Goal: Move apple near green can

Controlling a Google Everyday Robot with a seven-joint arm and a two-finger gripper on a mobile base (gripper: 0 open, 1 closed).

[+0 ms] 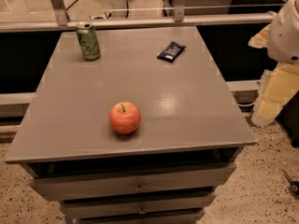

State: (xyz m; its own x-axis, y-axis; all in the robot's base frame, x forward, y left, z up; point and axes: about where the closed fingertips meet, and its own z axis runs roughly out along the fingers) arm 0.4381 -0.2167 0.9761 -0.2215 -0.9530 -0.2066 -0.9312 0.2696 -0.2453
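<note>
A round red-orange apple with a short dark stem sits on the grey cabinet top, near its front edge and a little left of centre. The green can stands upright at the far left corner of the top, well apart from the apple. My open gripper is in view at the right edge. A white rounded part of my arm shows at the upper right edge, beyond the cabinet's right side and above floor level.
A flat dark blue snack wrapper lies at the far right of the top. The cabinet has drawers below its front edge. A railing runs behind it. The pale fingers of my gripper hang above the speckled floor at right.
</note>
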